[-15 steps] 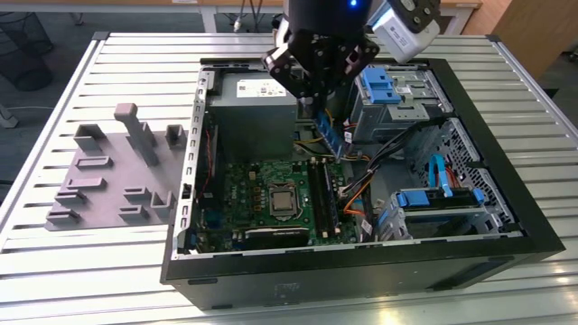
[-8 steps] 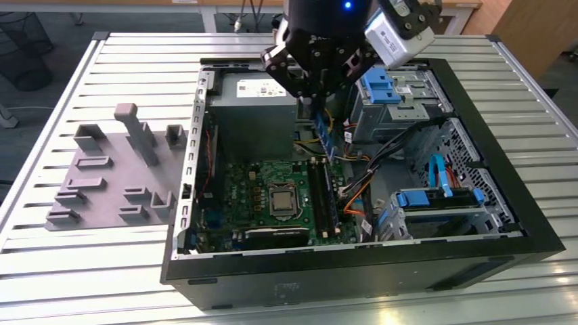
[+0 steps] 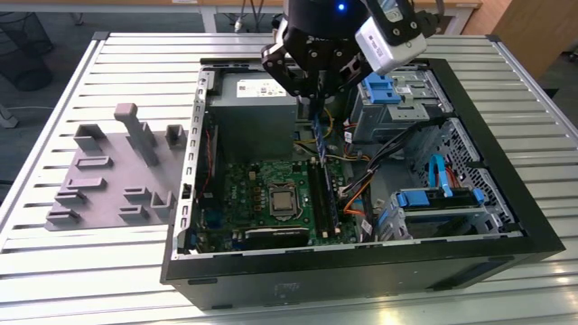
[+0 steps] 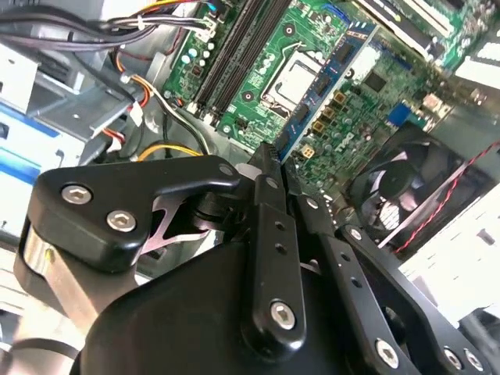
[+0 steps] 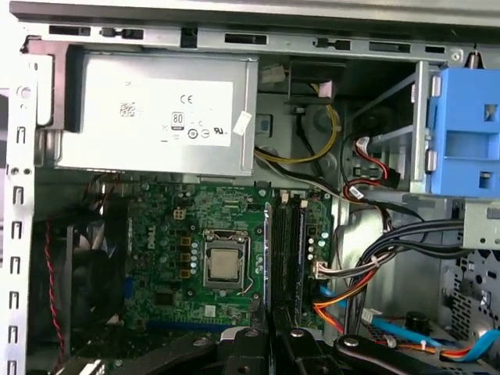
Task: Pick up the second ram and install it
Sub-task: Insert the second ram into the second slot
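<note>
The pincer [image 3: 316,95] is clamping the second ram [image 3: 317,128] edge-down inside the open computer case [image 3: 361,271], hanging above the motherboard's [image 3: 262,183] black memory slots [image 3: 327,203]. A grey holder tray [image 3: 108,176] is sitting on the bench [image 3: 54,271].

Mobo [image 5: 195,258] green w/ silver CPU [image 5: 224,266]. PSU [image 5: 160,113] grey, white label. Drive bracket [image 5: 467,133] blue. Gripper [image 3: 318,95] black. Holder tray [image 3: 113,177] grey. Table [image 3: 108,264] pale, slatted.
</note>
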### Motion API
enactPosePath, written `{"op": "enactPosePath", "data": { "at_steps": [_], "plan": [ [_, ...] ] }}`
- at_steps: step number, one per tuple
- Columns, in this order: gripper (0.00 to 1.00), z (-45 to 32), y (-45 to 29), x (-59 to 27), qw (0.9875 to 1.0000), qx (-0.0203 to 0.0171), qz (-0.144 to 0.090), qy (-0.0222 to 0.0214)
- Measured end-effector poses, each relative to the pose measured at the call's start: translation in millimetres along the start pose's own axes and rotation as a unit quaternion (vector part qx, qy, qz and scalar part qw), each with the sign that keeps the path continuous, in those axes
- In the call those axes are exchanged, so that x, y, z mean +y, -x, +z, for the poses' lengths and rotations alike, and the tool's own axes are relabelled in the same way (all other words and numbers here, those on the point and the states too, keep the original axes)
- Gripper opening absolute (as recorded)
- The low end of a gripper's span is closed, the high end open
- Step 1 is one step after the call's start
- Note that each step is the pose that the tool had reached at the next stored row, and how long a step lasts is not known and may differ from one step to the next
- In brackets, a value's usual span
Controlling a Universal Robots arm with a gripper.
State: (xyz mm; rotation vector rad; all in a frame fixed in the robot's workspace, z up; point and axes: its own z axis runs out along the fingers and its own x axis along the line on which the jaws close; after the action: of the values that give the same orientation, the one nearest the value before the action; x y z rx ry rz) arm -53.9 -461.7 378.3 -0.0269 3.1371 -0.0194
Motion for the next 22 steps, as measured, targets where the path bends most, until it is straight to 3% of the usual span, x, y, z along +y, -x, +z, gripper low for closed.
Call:
{"op": "enactPosePath", "data": {
  "at_steps": [3, 9, 17, 19, 22],
  "plan": [
    [0.14, 0.3, 0.1, 0.0, 0.9999, 0.0002, 0.015, -0.0019],
    [0.14, 0.6, 0.5, 0.1, 0.9999, 0.0002, 0.016, -0.0023],
    [0.14, 4.2, 12.1, -0.1, 0.9998, 0.0003, 0.019, -0.0023],
    [0.14, 5.6, 13.8, -0.2, 0.9998, 0.0003, 0.02, -0.0008],
    [0.14, 8.2, 15.3, -0.1, 0.9997, 0.0003, 0.022, 0.0057]
  ]
}}
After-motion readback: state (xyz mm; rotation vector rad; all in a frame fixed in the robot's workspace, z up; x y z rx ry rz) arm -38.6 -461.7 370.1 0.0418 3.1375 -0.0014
